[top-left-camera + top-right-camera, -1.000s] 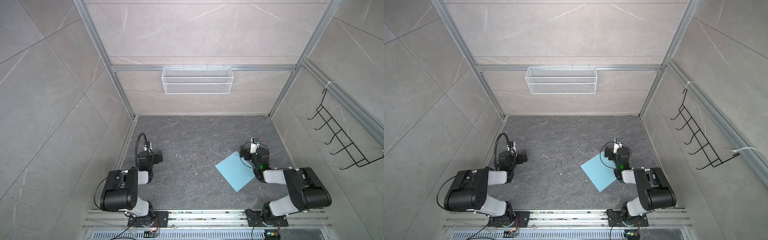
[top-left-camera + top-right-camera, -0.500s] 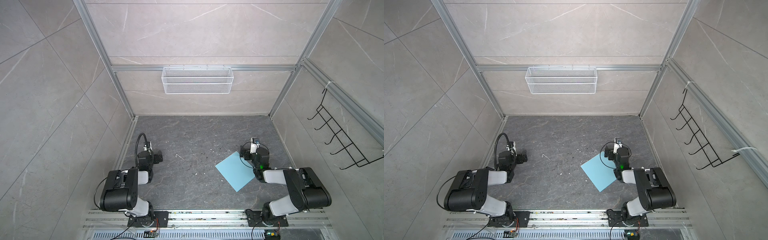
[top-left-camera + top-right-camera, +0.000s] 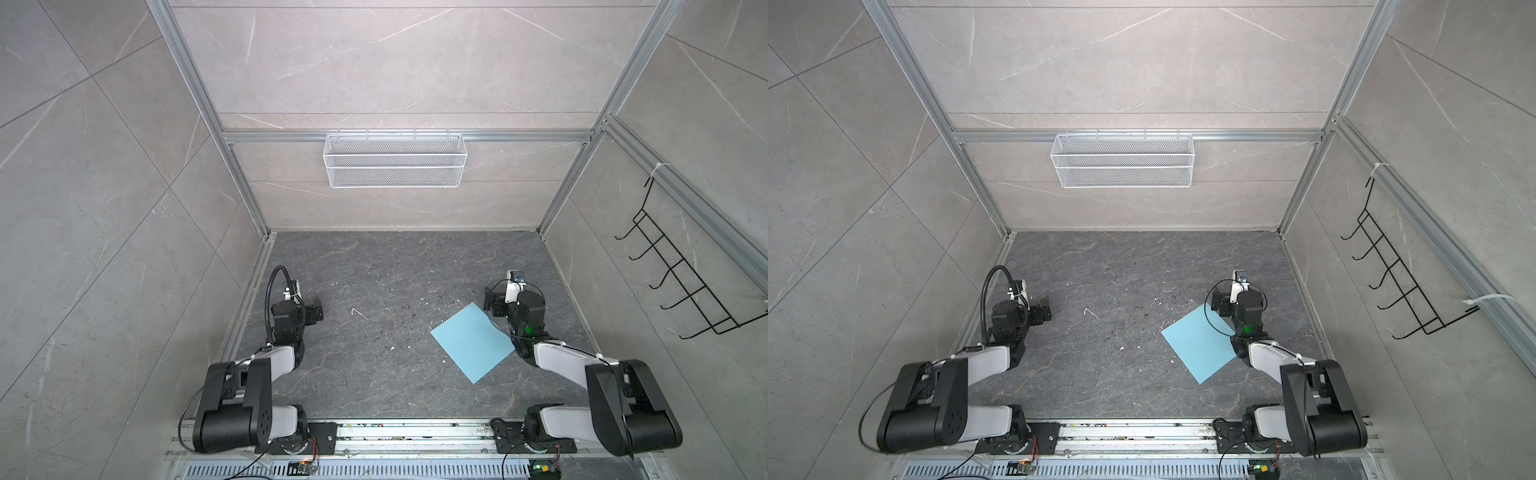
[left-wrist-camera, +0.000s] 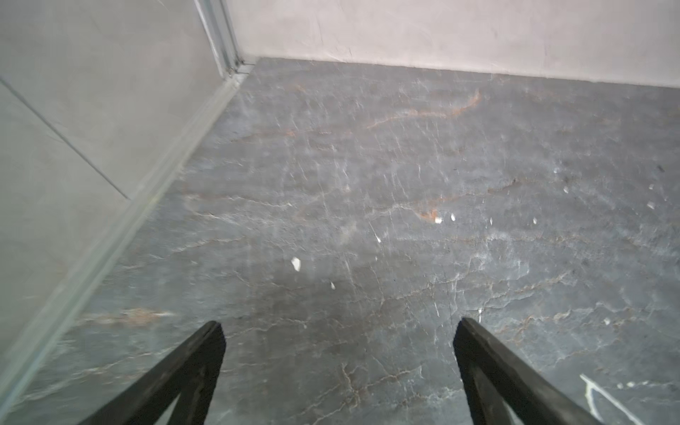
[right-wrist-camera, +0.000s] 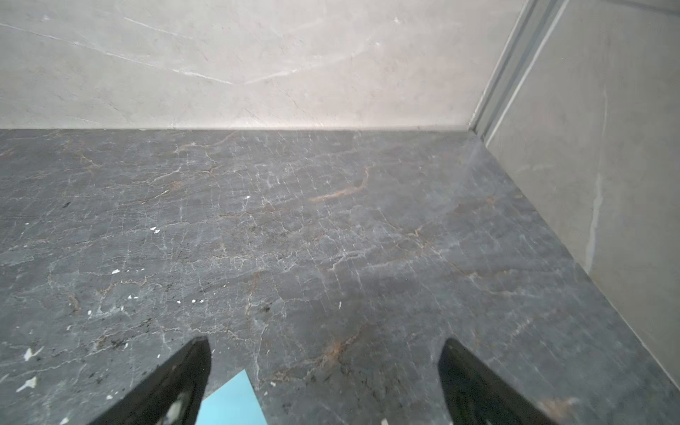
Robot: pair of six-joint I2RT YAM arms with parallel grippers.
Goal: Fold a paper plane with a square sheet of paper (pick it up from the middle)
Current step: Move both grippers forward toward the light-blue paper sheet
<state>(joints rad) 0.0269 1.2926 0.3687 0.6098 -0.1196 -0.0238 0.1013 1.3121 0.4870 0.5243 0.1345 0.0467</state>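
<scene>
The square sheet of paper (image 3: 473, 343) (image 3: 1200, 345) is light blue and lies flat and unfolded on the dark stone floor, right of centre, turned like a diamond. My right gripper (image 3: 492, 301) (image 3: 1217, 303) hovers low at the sheet's far corner, open and empty. In the right wrist view that corner (image 5: 232, 401) shows between the spread fingers of the right gripper (image 5: 323, 342). My left gripper (image 3: 318, 311) (image 3: 1044, 313) rests at the left side, far from the sheet, and the left wrist view shows it (image 4: 339, 323) open over bare floor. No paper plane is in view.
A white wire basket (image 3: 395, 160) hangs on the back wall and a black hook rack (image 3: 681, 282) on the right wall. Small white scraps (image 3: 359, 313) dot the floor. A metal rail (image 3: 415, 432) carries both arm bases at the front edge.
</scene>
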